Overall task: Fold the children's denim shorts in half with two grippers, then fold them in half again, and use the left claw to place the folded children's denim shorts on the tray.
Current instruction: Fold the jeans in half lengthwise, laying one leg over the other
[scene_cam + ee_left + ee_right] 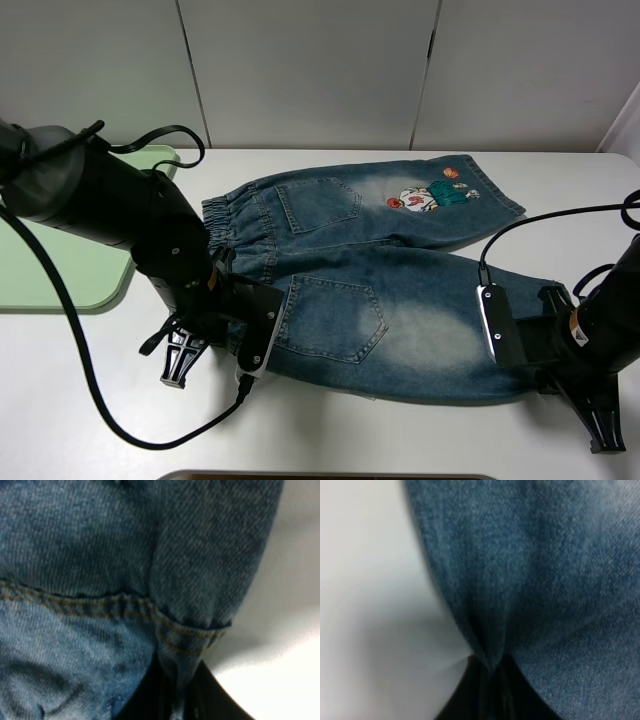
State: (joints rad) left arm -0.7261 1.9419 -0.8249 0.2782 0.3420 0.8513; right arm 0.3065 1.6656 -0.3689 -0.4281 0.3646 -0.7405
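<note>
- While both claws sit on the near edge of the garment, the children's denim shorts (370, 290) lie spread flat and unfolded on the white table (560, 180), about mid-frame in the high view.
- Orientation: elastic waistband (215, 215) toward 9 o'clock, leg openings toward 3 o'clock. Back side up, with two back pockets (330, 318) showing. The cartoon patch (432, 193) is on the far leg, toward 1 o'clock from the garment's middle.
- Left gripper (252, 345): at roughly 7 o'clock of the shorts, on the near waistband corner. Its wrist view shows the jaws drawn together – a stitched seam fold of denim (190, 635) is pinched between the dark fingertips (150, 700). Closed on the shorts.
- Right gripper (512, 345): at roughly 4 o'clock of the shorts, on the hem end of the near leg. In its wrist view the fabric (530, 580) gathers into a crease that runs straight down between the black fingers (465, 700) – jaws closed, cloth held.
- Bare white table shows beside the denim in both wrist views. I cannot tell whether the gripped edges are lifted off the surface.
- Tray (60, 270): pale green, at 9 o'clock in the high view, well apart from the shorts and partly hidden behind the left arm (110, 200). No denim on it.
</note>
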